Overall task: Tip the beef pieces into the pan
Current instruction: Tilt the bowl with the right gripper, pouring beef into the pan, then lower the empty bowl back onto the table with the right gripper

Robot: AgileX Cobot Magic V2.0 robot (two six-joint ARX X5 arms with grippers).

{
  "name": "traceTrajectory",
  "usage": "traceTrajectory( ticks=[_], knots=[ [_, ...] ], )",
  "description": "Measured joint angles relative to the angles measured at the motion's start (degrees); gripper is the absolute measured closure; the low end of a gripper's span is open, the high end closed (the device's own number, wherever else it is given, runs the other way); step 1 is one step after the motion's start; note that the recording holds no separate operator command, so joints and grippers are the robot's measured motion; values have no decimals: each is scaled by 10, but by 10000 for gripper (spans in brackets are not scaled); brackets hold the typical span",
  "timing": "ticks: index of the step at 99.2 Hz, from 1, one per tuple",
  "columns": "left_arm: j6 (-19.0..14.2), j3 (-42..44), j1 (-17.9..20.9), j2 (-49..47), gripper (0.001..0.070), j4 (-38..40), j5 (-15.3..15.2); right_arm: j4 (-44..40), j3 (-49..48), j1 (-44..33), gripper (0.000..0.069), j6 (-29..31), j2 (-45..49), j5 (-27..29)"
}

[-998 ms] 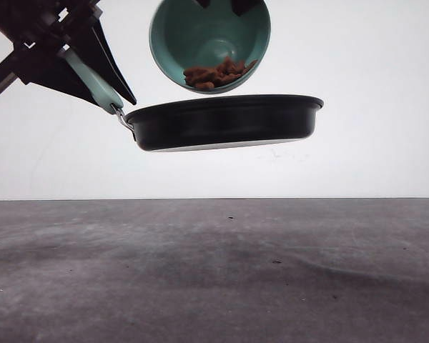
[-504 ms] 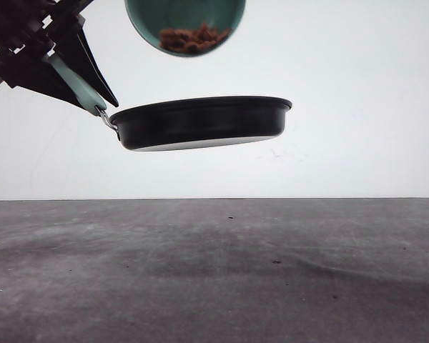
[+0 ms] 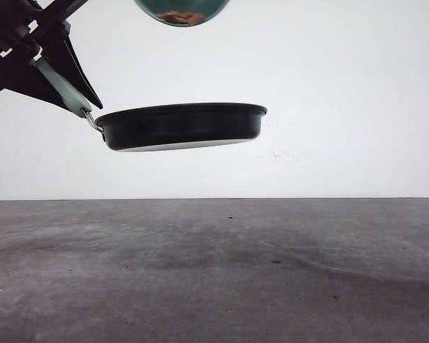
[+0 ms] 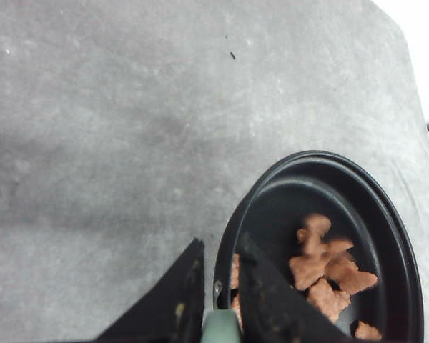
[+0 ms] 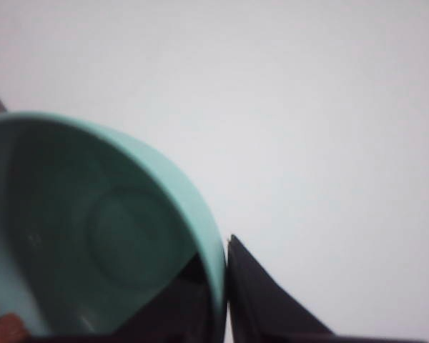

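Pan point(image 3: 180, 126) is held in mid-air, left of centre in the front view, well above the grey worktop point(image 3: 214, 271). It sits roughly level, with the far end a touch higher. The mint-green handle point(image 3: 61, 89) runs up toward the upper left of the frame, where the left fingers point(image 3: 36, 61) are clenched on it. In the left wrist view the same fingers point(image 4: 218, 286) straddle the handle at the bottom edge of the picture, one dark finger on each side.

Beef pieces point(image 4: 327, 268) already lie in the pan, clustered on its floor toward the lower right of the wrist picture; a few sit close to the handle side.

Bowl point(image 3: 181, 10) is at the top edge of the front view, well above the pan and apart from it, mouth tipped toward the camera. Some orange-brown pieces point(image 3: 180, 17) remain at its lower lip. In the right wrist view the bowl point(image 5: 93, 236) takes up the lower left, and the right fingers point(image 5: 225, 293) pinch its rim, one inside and one outside. One beef piece point(image 5: 3, 329) shows in the bottom left corner there.

Judgement: pouring is under way and partly done, with some meat in the pan and some left in the bowl. The next move likely calls for bringing the bowl down closer over the pan and tipping it further, keeping the lip inside the pan's rim. From this height, pieces could bounce out.
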Motion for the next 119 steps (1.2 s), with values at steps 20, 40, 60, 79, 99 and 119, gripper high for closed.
traceTrajectory(
  ticks=[20, 40, 60, 79, 99, 119],
  knots=[
    [0, 0, 1, 0, 671, 19, 0, -16, 0, -9, 678, 0, 3, -7],
    [0, 0, 4, 0, 671, 22, 0, -8, 0, -26, 678, 29, 12, -13],
    [6, 0, 19, 0, 671, 23, 0, -28, 0, -68, 678, 194, 6, 0],
    [21, 0, 35, 0, 671, 17, -1, -229, 0, -228, 678, 480, -70, -47],
    [26, 0, 33, 16, 671, 32, 1, -506, 9, -449, 678, 714, -72, -282],
    [29, 0, 22, 68, 671, 78, 19, -688, -12, -472, 678, 684, 12, -369]
  ],
)
